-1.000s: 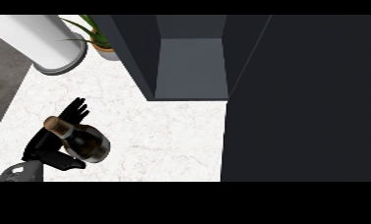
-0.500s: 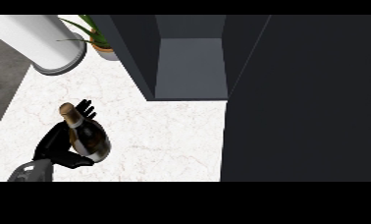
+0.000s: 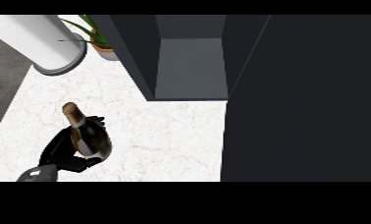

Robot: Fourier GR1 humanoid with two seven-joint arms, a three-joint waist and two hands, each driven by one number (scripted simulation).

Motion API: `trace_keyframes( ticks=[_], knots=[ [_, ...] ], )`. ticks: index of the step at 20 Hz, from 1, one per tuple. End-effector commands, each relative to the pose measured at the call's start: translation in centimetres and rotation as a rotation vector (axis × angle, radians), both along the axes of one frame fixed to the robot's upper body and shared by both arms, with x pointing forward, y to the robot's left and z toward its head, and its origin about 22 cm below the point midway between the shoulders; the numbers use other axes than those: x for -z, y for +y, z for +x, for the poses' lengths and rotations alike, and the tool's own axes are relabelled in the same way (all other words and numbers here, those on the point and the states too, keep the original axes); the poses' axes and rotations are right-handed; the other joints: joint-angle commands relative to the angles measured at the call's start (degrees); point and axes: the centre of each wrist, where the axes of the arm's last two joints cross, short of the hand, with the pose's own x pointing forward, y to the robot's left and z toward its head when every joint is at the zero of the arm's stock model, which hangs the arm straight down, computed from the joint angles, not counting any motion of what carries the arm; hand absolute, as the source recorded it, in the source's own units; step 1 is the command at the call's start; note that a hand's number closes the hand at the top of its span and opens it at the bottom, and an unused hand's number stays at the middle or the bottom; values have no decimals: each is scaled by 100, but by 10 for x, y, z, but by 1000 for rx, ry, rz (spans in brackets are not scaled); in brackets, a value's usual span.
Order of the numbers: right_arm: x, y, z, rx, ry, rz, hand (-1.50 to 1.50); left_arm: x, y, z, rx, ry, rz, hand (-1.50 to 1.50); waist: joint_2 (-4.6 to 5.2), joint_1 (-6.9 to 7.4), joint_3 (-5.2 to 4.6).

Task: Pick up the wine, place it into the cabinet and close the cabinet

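The left hand [image 3: 62, 152] has its fingers [image 3: 97, 120] curled round the body of the wine [image 3: 91, 138], near the bench's [image 3: 170, 137] front-left corner and well apart from the cabinet [image 3: 190, 66]. The right hand shows nowhere.

The hold sits low on the dark body while the neck leans toward the far edge, so the bottle could tip or slide in the hand during the swing across. The opening looks narrow, and the bottle could knock the cabinet's left wall or front lip if it goes in off line. The open door [image 3: 304, 100] stands close on the right and could be struck too.

Against a second ago, the neck shows much longer and reaches further back, and the bottle has edged right.
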Motion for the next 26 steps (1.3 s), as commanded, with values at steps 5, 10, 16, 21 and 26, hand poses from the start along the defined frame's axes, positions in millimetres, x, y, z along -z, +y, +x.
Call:
trace_keyframes(
  ticks=[5,10,16,21,26],
  knots=[
    [15,3,1,4,24,-5,-150,9,-3,-9,90,-25,-99,150,13,-23,-18],
    [-5,-17,-8,9,-1,-20,-150,2,-11,7,102,-72,-89,150,6,-35,-17],
    [-2,-11,-2,40,9,-12,-150,46,-58,-52,-228,-185,-107,150,-44,131,-10],
    [2,-6,14,45,16,-3,-150,50,-71,-76,-307,-251,-132,150,-28,154,-2],
    [10,-3,18,36,18,3,-150,37,-80,-55,-251,-298,-238,150,-23,146,-1]
  ],
)
